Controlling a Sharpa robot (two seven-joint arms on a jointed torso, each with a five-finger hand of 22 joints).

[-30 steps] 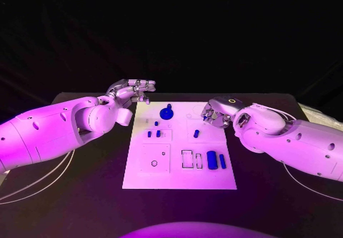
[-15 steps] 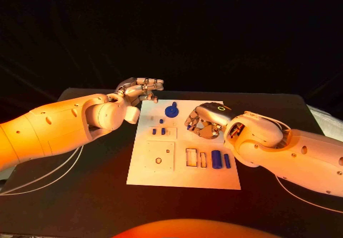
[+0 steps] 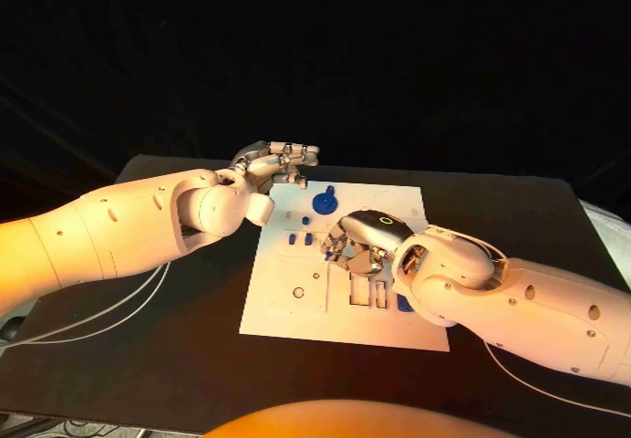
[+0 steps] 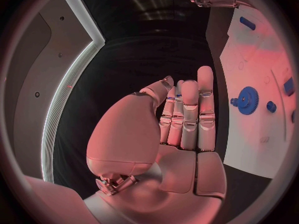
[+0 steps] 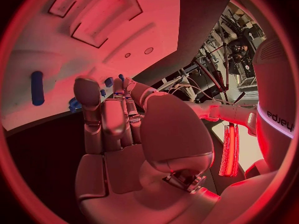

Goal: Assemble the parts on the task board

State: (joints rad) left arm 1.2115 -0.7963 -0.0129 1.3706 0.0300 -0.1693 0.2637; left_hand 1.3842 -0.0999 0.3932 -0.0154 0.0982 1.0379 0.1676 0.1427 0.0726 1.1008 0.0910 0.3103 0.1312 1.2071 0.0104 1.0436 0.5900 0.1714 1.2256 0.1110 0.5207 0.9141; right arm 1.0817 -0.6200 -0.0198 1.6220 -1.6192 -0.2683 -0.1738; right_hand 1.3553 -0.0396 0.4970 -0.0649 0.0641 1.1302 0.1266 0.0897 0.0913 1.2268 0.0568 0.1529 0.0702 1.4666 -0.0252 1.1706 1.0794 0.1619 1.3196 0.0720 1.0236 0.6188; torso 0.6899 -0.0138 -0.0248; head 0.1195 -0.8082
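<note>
The white task board lies in the middle of the black table. A blue gear stands near its far edge, and two short blue pegs stand just nearer than it. My right hand hangs over the board's middle with its fingers bent down, hiding what lies under it. In the right wrist view the right hand reaches toward the board with a small blue part at its fingertips. My left hand hovers off the board's far left corner, loosely curled. In the left wrist view that hand holds nothing beside the gear.
A long blue part lies on the board beyond my right fingers. Empty rectangular slots and an oval hole sit in the board's near half. My right forearm crosses the board's right side. Bare black table surrounds the board.
My right hand has moved from the board's right edge in over its middle. The left hand has kept its place by the far left corner. The camera has shifted.
</note>
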